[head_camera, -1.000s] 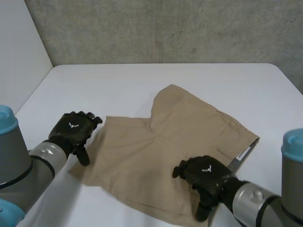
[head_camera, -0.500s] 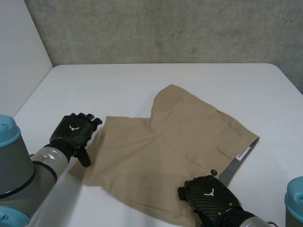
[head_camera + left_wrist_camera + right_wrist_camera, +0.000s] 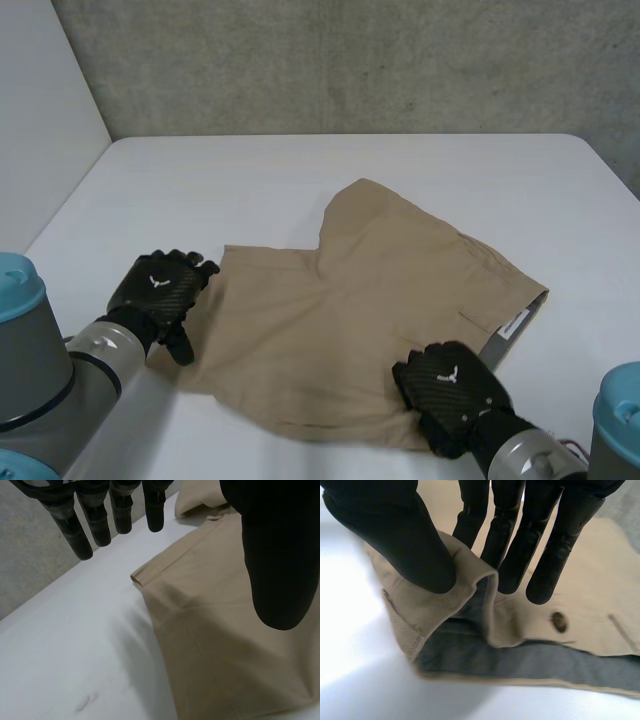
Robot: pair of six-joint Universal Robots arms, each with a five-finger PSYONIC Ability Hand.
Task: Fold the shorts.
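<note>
The right hand [image 3: 448, 386] is drawn back toward 6 o'clock on the shorts [image 3: 330, 310]. The waistband corner [image 3: 432, 607] is now pinched by it and turned up, with grey lining [image 3: 520, 662] exposed. The left hand [image 3: 160, 288] is shifted slightly toward 6 o'clock.

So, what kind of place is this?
Probably a robotics lab or test room: a bare concrete wall, a plain white table, and a robot's left arm and right arm at tan shorts.
</note>
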